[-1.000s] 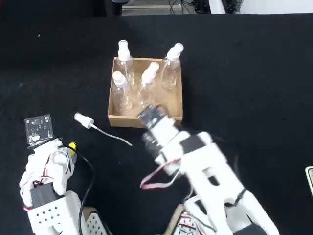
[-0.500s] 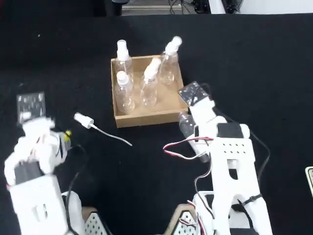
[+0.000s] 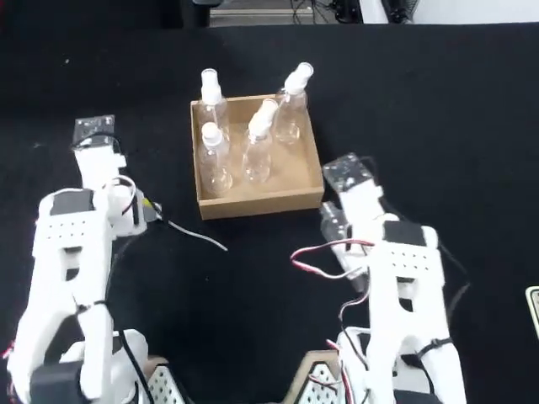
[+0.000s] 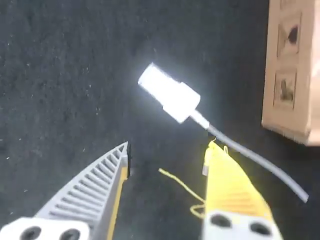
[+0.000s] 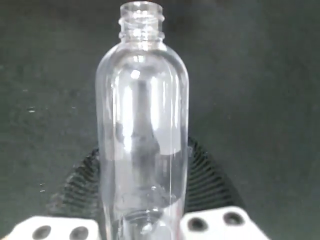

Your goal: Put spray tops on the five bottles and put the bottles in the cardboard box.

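risk, spray top: the left gripper (image 4: 167, 150) hangs with its grey and yellow fingers spread apart, and the loose white plastic spray top (image 4: 170, 97) lies just ahead of the tips. an off-centre close would likely pinch the thin grey dip tube (image 4: 255, 160) instead of the cap, or flick the cap across the black cloth table (image 3: 438, 101).
risk, bottle: the right gripper (image 5: 145, 170) is clamped low on the clear plastic bottle (image 5: 142, 110). the wall is smooth and round, so the bottle may twist or tilt when a top is pressed onto its open neck.
risk, box: an arm swinging in could nudge the light brown cardboard box (image 3: 253, 204) and topple the leaning bottles inside.
box contents: four capped clear bottles (image 3: 216, 160) stand in the box, some tilted. bare floor shows along the side facing the arms, probably room for a fifth.
spray top, place: on the table just beside the box's near wall, toward the left arm.
open bottle, place: held just off the box's near corner on the right arm's side, neck uncapped.
task stage: four of five done, judging by the box.
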